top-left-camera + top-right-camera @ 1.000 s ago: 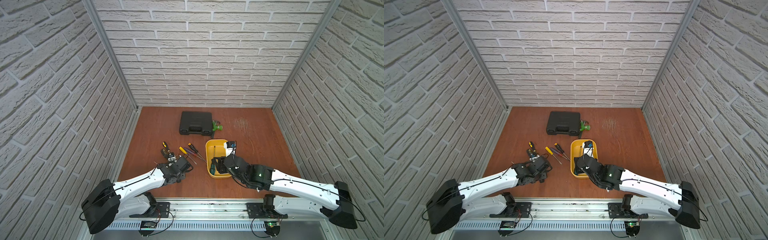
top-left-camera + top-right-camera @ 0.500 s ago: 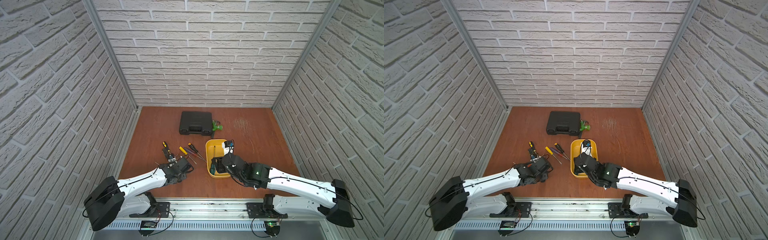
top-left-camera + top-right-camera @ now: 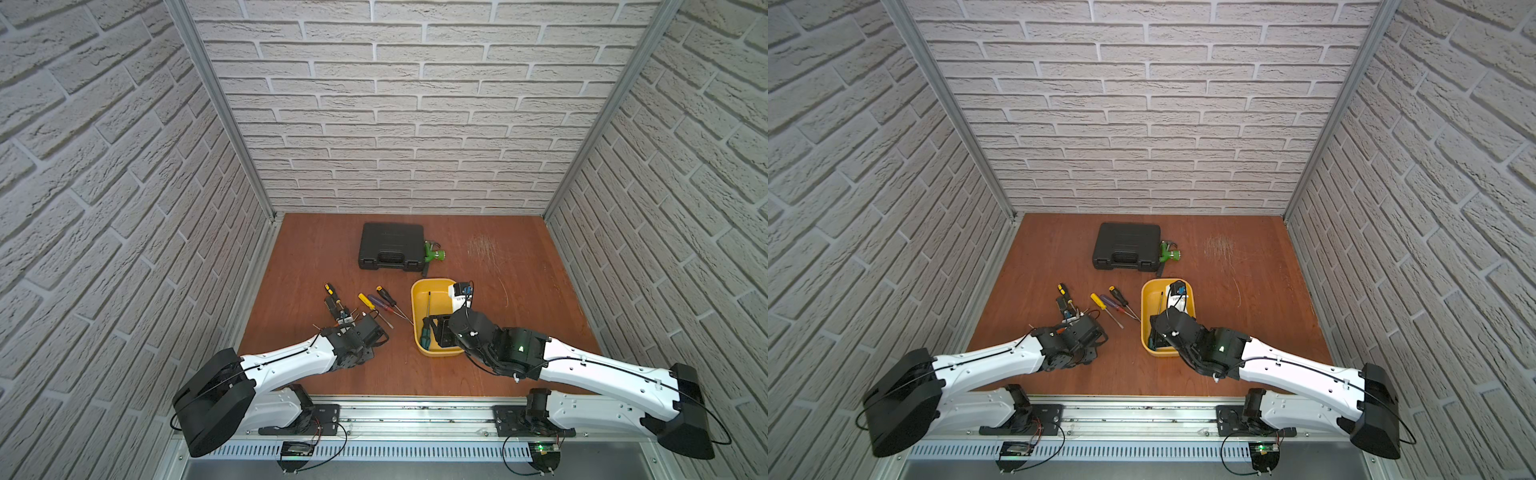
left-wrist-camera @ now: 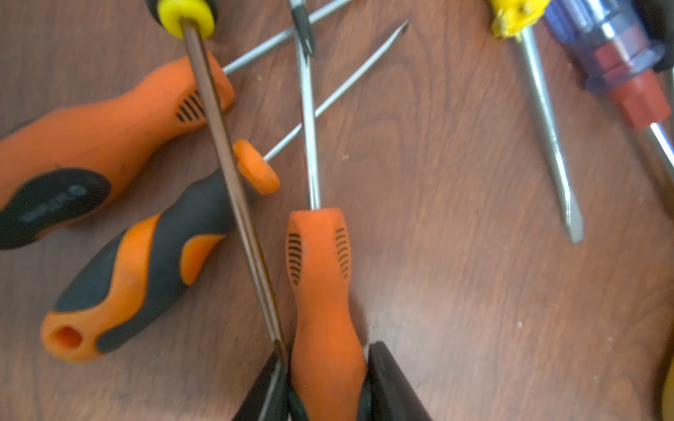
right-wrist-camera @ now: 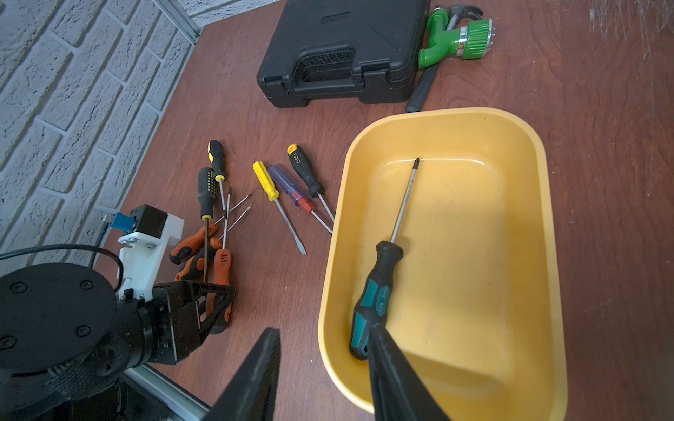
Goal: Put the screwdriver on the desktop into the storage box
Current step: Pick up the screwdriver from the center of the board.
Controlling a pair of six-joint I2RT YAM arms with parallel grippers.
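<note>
My left gripper (image 4: 328, 382) is shut on the handle of an orange screwdriver (image 4: 321, 273) that lies on the desktop (image 3: 519, 316) in a pile of several screwdrivers. A thin dark shaft from a yellow-capped screwdriver (image 4: 233, 175) runs along one jaw. In both top views the left gripper (image 3: 347, 328) (image 3: 1075, 324) is low at the pile, left of the yellow storage box (image 3: 415, 316) (image 3: 1144, 316). My right gripper (image 5: 324, 330) is open and holds nothing, straddling the near left rim of the storage box (image 5: 335, 255). A teal-and-black screwdriver (image 5: 375, 291) lies inside.
Three more screwdrivers, yellow (image 5: 265, 180), blue-and-red (image 5: 288, 186) and black (image 5: 304, 169), lie between the pile and the box. A black tool case (image 3: 392, 247) and a green nozzle (image 5: 456, 40) sit behind. Brick walls close in on three sides.
The left gripper's jaws have closed in on the orange handle. The right gripper has stayed in about the same place.
</note>
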